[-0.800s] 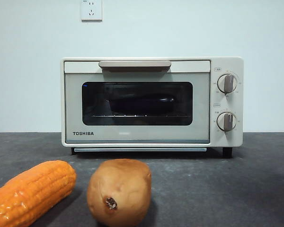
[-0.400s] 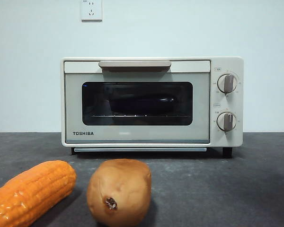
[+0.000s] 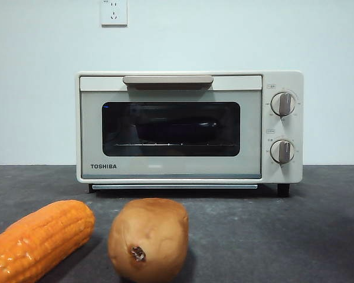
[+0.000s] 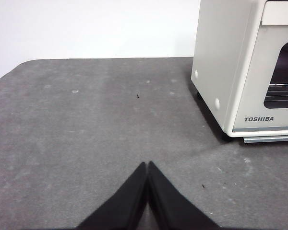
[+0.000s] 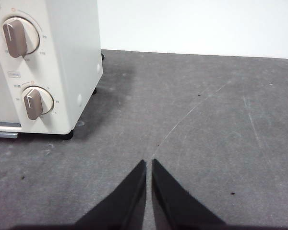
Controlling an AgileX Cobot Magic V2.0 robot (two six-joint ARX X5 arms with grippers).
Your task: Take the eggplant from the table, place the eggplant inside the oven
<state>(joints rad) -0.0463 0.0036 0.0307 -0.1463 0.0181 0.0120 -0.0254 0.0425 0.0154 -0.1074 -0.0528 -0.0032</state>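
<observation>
Inside the closed Toshiba oven (image 3: 189, 127), a dark shape that may be the eggplant (image 3: 176, 128) rests behind the glass; left gripper (image 4: 147, 165) and right gripper (image 5: 149, 163), jaws together and empty, flank the oven, apparently parked with the task done.

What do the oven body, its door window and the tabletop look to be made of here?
Oven: probably painted metal, cream with a soft satin sheen, though moulded plastic cannot be ruled out. Door window: dark glass, glossy, with faint reflections and a wire rack showing through. Table: dark grey matte surface, mottled and lightly scuffed; the material is unclear, perhaps laminate or stone-look board.
</observation>
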